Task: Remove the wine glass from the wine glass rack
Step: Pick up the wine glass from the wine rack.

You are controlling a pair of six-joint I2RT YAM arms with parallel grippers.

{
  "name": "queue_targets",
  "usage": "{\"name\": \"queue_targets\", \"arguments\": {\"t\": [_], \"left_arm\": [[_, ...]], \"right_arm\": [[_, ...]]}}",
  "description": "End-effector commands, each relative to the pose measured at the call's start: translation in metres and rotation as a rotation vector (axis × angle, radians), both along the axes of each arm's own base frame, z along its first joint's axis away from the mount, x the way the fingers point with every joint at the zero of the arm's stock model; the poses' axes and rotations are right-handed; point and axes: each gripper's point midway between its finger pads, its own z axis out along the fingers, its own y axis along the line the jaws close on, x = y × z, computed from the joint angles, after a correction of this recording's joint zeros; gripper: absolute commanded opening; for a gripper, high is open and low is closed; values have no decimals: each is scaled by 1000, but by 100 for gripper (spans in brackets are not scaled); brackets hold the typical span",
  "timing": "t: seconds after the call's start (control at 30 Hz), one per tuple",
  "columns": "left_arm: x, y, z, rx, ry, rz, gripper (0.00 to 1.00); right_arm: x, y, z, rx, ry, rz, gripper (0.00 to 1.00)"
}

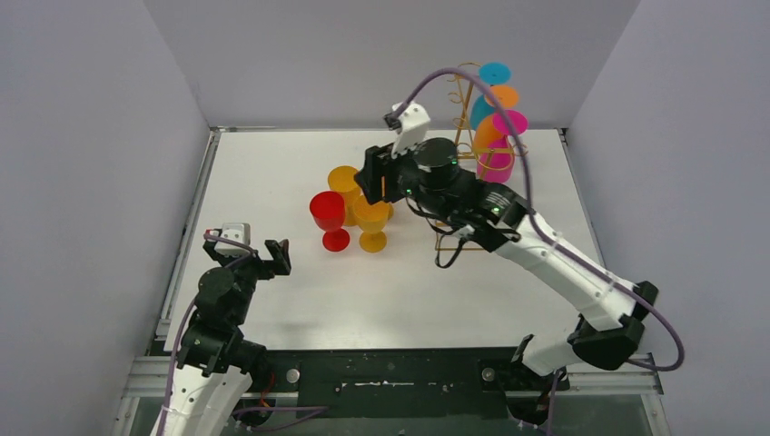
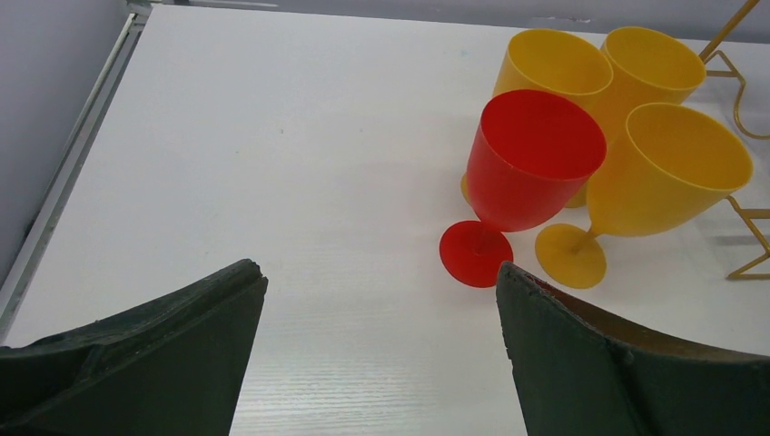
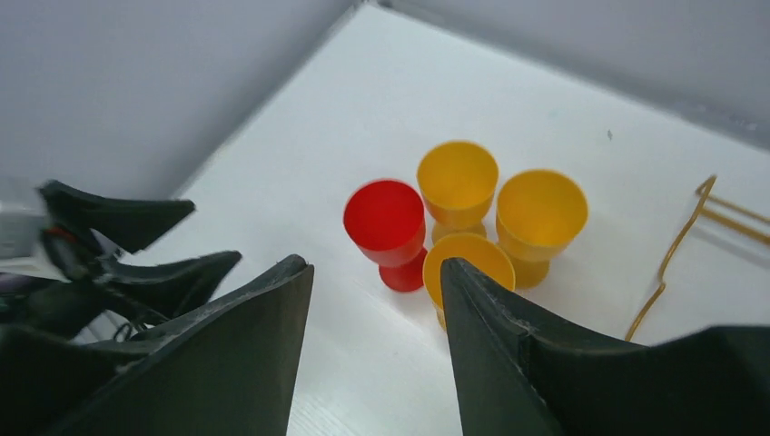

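Right gripper (image 3: 374, 272) hangs parted, empty; left gripper (image 2: 381, 272) gapes empty. Pink plastic wine glass (image 1: 498, 165) on gold wire rack (image 1: 465, 118), far-right corner of the desk (image 1: 272, 173): probably light, slick, so grip the stem.

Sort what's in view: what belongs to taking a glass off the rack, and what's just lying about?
Job: rack; hanging glasses on it; right gripper, open.
Lying about: red glass and three yellow glasses, upright on the table; left gripper, open.
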Motion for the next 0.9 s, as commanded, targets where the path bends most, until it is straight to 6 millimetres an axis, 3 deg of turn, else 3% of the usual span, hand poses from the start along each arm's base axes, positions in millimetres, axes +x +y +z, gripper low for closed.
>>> {"name": "queue_targets", "arguments": {"t": [0.0, 0.07, 0.13, 0.3, 0.4, 0.6, 0.77, 0.87], "left_arm": [[8, 10, 15, 18, -63, 53, 97], [10, 10, 14, 30, -64, 54, 97], [11, 11, 12, 39, -56, 57, 97], [12, 12, 5, 54, -18, 66, 97], [11, 17, 5, 52, -18, 93, 98], [7, 22, 3, 37, -14, 124, 97], [7, 21, 5, 27, -39, 120, 97], [9, 18, 6, 38, -47, 103, 97]], "right_arm": [[-14, -36, 99, 224, -189, -45, 57], [-11, -62, 131, 279, -260, -126, 60], [-4, -88, 146, 277, -297, -221, 60], [13, -146, 149, 189, -318, -466, 64], [19, -183, 143, 146, -309, -610, 64], [52, -249, 132, 65, -266, -779, 64], [64, -267, 88, 79, -108, -786, 65], [71, -279, 72, 120, -54, -763, 66]]}}
